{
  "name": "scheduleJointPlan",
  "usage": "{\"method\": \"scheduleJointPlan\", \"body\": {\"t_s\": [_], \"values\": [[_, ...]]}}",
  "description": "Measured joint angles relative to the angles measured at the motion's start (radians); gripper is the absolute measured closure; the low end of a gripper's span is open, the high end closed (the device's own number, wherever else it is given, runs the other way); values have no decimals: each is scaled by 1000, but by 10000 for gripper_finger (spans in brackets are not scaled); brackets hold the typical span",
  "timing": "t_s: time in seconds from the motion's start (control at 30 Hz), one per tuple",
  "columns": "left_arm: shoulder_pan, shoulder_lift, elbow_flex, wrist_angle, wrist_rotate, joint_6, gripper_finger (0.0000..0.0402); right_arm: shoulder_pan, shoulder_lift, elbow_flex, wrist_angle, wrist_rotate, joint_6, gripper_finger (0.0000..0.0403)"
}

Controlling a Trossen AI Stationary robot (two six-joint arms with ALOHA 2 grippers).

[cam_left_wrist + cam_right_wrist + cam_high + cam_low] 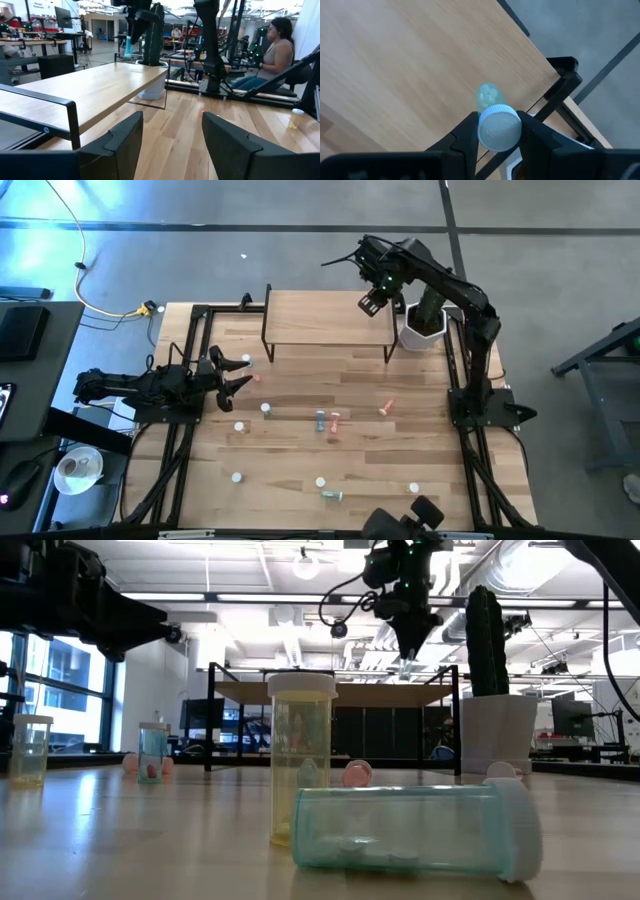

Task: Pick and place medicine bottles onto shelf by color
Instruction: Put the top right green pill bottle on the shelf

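Above the shelf [328, 316], we held a blue bottle [490, 101].
Our right gripper [499, 131] pinched it by its white cap over the shelf's right end, near the cactus pot [421, 332]. Left of the shelf, our left gripper [240, 373] waited with fingers wide; more bottles [328, 420] lay before the shelf.

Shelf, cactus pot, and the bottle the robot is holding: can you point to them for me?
shelf [320, 315]: high view, bare middle of its wooden top.
cactus pot [497, 730]: low view, white side wall.
held bottle [499, 131]: right wrist view, white cap, pinched in the right gripper [498, 134].
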Motion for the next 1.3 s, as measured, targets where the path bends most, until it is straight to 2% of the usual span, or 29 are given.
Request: {"method": "scheduleJointPlan", "body": {"t_s": [1.3], "values": [[0, 0, 0, 0, 1, 1, 206, -11, 64, -8, -2, -9, -7, 299]]}}
